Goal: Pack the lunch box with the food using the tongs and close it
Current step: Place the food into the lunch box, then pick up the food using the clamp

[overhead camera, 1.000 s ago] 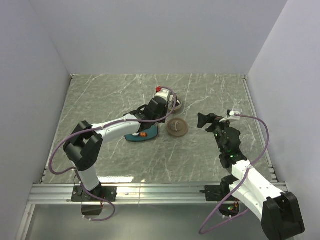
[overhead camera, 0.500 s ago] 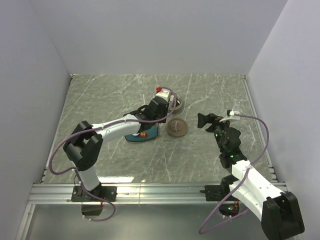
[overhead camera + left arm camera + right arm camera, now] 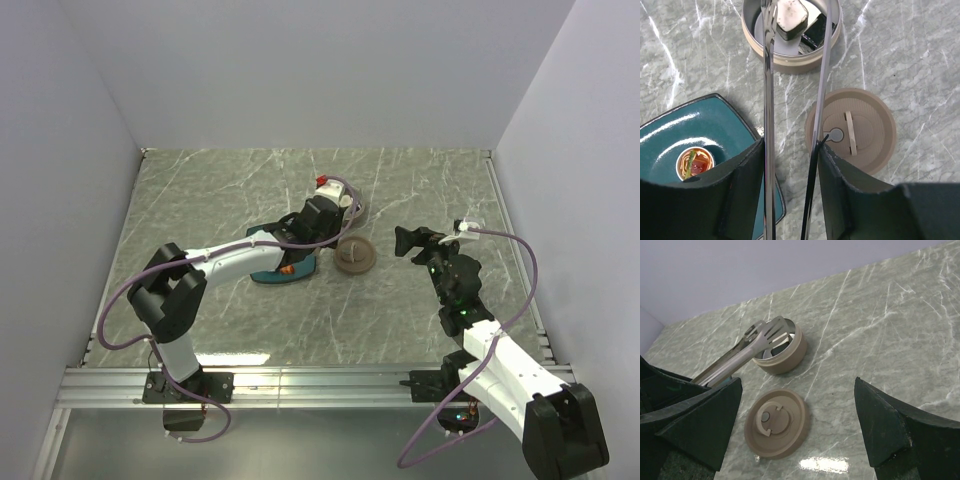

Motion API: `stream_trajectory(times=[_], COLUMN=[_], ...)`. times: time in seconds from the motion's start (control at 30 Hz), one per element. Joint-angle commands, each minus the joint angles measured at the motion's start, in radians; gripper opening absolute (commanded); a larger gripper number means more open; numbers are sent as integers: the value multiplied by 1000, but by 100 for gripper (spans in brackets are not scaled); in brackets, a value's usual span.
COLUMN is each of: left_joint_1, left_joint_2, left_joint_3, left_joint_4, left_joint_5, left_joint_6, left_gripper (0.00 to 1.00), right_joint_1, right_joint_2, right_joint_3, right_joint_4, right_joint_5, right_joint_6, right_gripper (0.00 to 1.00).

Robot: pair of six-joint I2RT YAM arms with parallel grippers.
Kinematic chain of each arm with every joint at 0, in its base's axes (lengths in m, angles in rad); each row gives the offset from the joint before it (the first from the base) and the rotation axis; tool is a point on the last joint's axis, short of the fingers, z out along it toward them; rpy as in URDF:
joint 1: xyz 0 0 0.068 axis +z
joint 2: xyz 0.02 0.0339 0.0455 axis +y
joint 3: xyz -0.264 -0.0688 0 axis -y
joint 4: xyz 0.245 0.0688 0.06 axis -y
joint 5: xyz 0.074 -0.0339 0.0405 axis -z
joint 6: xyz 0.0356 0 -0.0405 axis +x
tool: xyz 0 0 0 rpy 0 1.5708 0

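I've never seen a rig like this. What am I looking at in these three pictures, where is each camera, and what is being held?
This is a robot: a left arm and a right arm bolted at the near edge of a table. The wide picture comes from a fixed camera above and behind them. The other two come from a camera on each wrist, so the dark shapes are that arm's own fingers. The left gripper holds the tongs, whose tips reach over the tin with nothing between them. The lid lies beside the tin, and a teal plate carries a small round piece. The right gripper is open and empty.
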Motion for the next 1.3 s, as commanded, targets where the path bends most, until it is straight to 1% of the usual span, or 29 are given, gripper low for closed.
stream_trajectory(times=[0.0,0.17,0.3,0.37,0.4,0.47,0.5,0.7,0.8,0.93,1.27], left_joint_1=[-9,-35,-64,-72,-77,-81,-83,-124,-149,-199,-225], left_joint_2=[-52,-121,-248,-301,-351,-402,-449,-616,-653,-663,-623], left_joint_3=[29,-5,-90,-137,-187,-238,-287,-450,-499,-525,-525], left_joint_4=[47,56,46,32,21,-22,-37,-189,-242,-292,-322], left_joint_5=[-40,-119,-210,-241,-274,-299,-325,-382,-403,-436,-453], left_joint_6=[16,21,1,-41,-57,-117,-163,-330,-387,-446,-478], left_gripper=[50,50,49,49,49,49,49,50,50,50,51], right_joint_1=[-8,-9,-8,-11,-11,-11,-12,-16,-17,-17,-17], right_joint_2=[4,6,4,4,4,4,6,12,6,-25,-96], right_joint_3=[6,5,6,6,6,3,6,6,6,-2,-18], right_joint_4=[31,32,35,35,35,40,40,45,43,31,-1], right_joint_5=[-8,-8,-11,-14,-17,-21,-25,-44,-49,-66,-67], right_joint_6=[3,3,3,3,5,5,5,11,14,22,29], right_gripper=[100,100,100,100,100,100,100,100,100,100,100])
